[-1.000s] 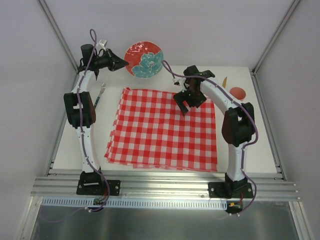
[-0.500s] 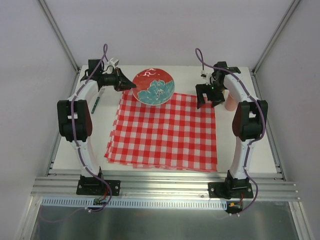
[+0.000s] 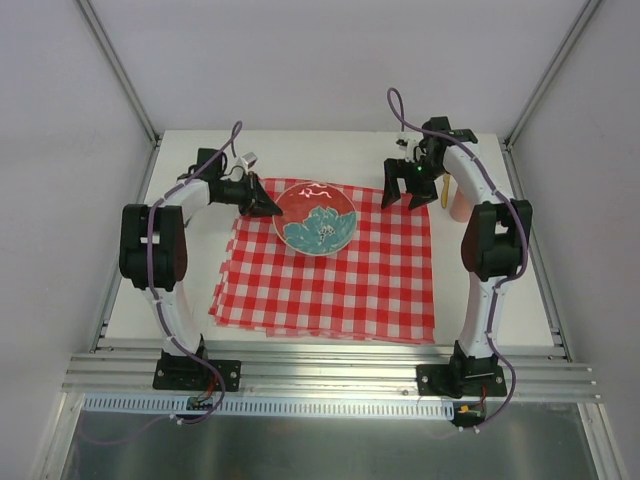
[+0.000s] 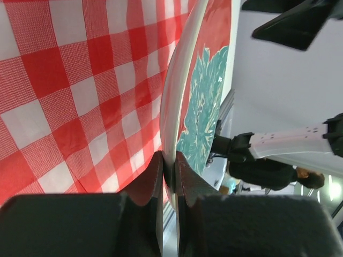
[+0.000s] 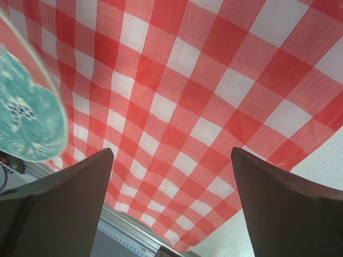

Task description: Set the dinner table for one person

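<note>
A red plate with a teal flower [image 3: 317, 218] is over the far middle of the red-and-white checked cloth [image 3: 330, 275], which lies on the white dinner table [image 3: 300, 150]. My left gripper [image 3: 268, 207] is shut on the plate's left rim. In the left wrist view the fingertips [image 4: 185, 171] pinch the rim of the plate [image 4: 206, 80], seen edge-on above the cloth [image 4: 64, 80]. My right gripper [image 3: 405, 195] is open and empty above the cloth's far right corner. The right wrist view shows its gripper [image 5: 171, 160] wide apart over the cloth [image 5: 203, 80], with the plate [image 5: 27, 118] at the left.
A pink cup [image 3: 460, 207] stands on the table right of the cloth, partly behind the right arm. A thin yellow utensil [image 3: 444, 192] lies beside it. Grey rails [image 3: 330, 368] edge the table's near side. Bare white table [image 5: 321, 160] shows past the cloth's edge.
My left gripper has carried the plate from the table's far edge to above the cloth. My right gripper has shifted only slightly over the cloth's far right corner, near the cup.
</note>
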Controlling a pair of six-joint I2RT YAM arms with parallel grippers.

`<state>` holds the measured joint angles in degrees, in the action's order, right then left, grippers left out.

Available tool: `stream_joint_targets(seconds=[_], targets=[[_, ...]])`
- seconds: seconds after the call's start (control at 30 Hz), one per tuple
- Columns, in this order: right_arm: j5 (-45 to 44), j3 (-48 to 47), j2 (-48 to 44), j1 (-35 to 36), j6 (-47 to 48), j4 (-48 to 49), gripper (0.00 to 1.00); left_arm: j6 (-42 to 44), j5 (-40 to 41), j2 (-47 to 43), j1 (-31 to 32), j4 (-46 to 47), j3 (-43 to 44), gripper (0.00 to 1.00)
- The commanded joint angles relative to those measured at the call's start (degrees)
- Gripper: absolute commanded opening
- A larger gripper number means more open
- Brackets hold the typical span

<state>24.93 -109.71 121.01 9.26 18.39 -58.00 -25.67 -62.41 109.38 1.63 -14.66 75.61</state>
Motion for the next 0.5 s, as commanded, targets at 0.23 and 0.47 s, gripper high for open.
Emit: stream_joint_targets(seconds=[0.23,0.47], targets=[[-0.75,-1.74,-1.3,0.76,-0.73,0.78,0.97,7.65,-5.44,2.5,2.5,0.77,-3.8,0.0],[-1.72,-1.03,-1.48,0.76,-0.29,1.22,0.97,10.2,-4.82,4.96,3.99,0.77,-6.62,0.0]])
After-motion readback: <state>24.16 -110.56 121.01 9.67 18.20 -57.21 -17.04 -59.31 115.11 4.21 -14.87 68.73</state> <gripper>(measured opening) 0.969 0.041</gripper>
